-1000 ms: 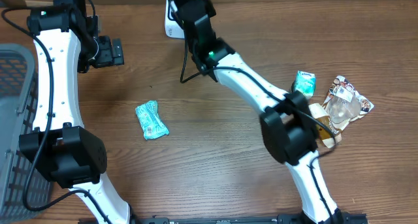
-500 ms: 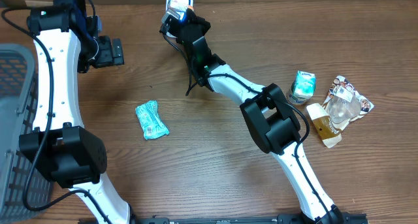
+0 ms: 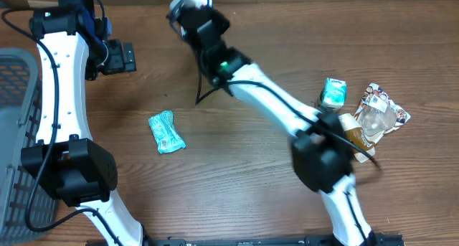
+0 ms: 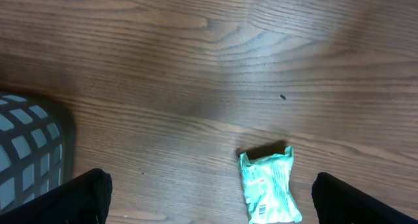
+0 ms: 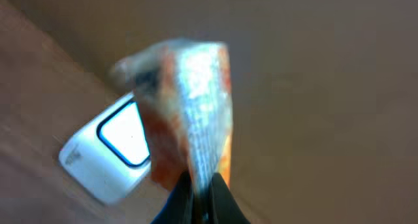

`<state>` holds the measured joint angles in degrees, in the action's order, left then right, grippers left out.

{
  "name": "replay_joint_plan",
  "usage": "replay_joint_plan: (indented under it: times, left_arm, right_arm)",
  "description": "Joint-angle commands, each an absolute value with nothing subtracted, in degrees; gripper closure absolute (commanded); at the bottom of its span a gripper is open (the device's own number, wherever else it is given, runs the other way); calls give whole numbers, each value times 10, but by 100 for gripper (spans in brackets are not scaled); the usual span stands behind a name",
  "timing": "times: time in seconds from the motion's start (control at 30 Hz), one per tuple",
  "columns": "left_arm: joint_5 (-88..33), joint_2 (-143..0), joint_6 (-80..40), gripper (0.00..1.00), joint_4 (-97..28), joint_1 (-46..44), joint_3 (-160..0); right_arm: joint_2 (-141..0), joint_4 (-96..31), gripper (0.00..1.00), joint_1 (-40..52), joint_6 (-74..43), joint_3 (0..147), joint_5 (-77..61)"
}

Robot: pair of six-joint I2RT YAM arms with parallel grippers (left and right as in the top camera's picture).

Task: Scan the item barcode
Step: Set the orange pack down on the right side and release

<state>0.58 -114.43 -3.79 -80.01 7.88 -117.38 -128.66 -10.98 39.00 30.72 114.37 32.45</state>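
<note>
Orange packet (image 5: 196, 100), pinched in right gripper (image 5: 198, 191)

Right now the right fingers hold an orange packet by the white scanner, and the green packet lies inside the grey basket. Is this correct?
One part is wrong: the overhead view shows the green packet on the table, apart from the grey basket. The right fingers do hold an orange packet by the white scanner.

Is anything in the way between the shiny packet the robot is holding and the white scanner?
No, nothing I can see. The right gripper is shut on the packet, and the scanner lies just behind it with only open air between them. The wrist picture is blurry, though.
</note>
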Motion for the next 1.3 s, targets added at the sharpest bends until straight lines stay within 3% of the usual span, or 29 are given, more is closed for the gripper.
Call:
replay_joint_plan:
  times: [0.0, 0.2, 0.37, 0.5, 0.87, 0.93, 1.0, 1.17, 1.27]
  left_arm:
    - [4, -1129, -23, 0, -799, 79, -1174]
    - [4, -1129, -23, 0, -799, 79, -1174]
    - [4, -1129, -23, 0, -799, 77, -1174]
    - [4, -1129, -23, 0, -799, 77, -1174]
    - [4, -1129, -23, 0, -799, 79, -1174]
    - [4, -1129, -23, 0, -799, 78, -1174]
    - [4, -1129, -23, 0, -799, 78, -1174]
    - [4, -1129, -23, 0, -799, 78, -1174]
    - [4, -1129, -23, 0, -799, 79, -1174]
  right_arm:
    - [-1147, -267, 96, 387, 55, 1152, 273]
    - [-1038, -598, 96, 378, -125, 1152, 187]
    - [-1046, -772, 96, 329, -216, 1125, 187]
    - [-1049, -804, 96, 288, -228, 1036, 184]
    - [-1049, -750, 96, 196, -225, 815, 176]
    - [-1049, -748, 66, 187, -225, 811, 161]
    - [-1048, -748, 54, 186, -204, 816, 140]
    - [-1048, -740, 5, 202, -175, 872, -22]
    - [-1049, -661, 0, 230, -175, 887, -190]
